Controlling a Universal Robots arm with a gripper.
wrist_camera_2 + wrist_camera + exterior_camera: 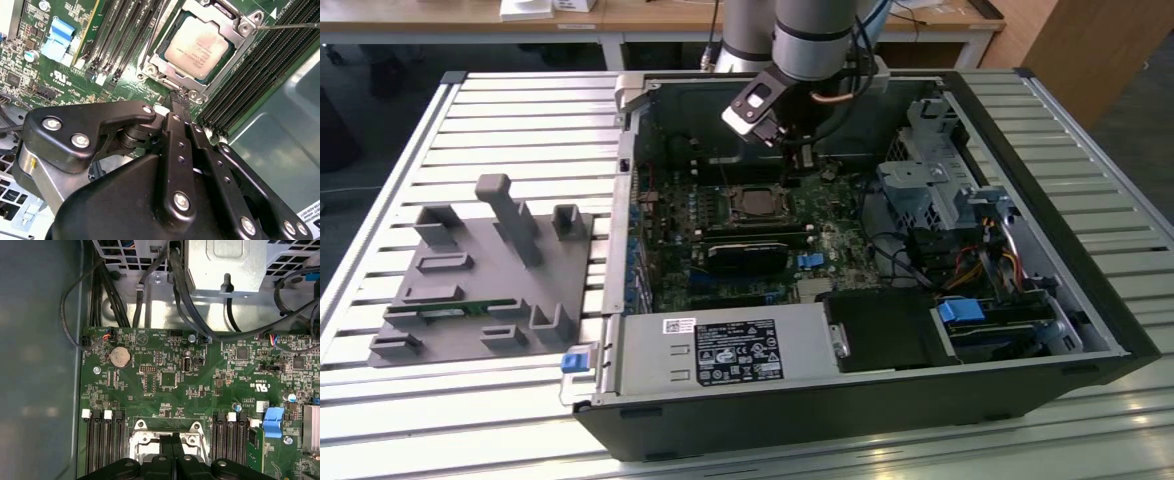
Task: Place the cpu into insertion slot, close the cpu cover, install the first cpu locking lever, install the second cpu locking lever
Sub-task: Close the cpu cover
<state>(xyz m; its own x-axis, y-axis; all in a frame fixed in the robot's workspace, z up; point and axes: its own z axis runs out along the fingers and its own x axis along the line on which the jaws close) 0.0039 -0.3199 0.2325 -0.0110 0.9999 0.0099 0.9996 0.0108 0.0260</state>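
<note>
Well, we're right down inside the open computer case, which sits on the slatted desk, and the claw hangs low over the motherboard. Look at the second wrist view: the claw has its two slim fingers pressed together with nothing visible between them. Its tip sits right at the edge of the socket, just beside the cpu cover; whether it actually touches there, I cannot tell. The cpu lies flat in the socket, its dull metal top showing through the square opening, and the cover frame is down around it. A thin metal lever sticks out from one corner of the socket across the memory slots. In the first wrist view the claw comes in over the socket, with a round coin battery elsewhere on the board and a blue clip beyond the memory slots. Out on the desk, at the exterior view's left, a grey fixture block stands apart from the case
</note>
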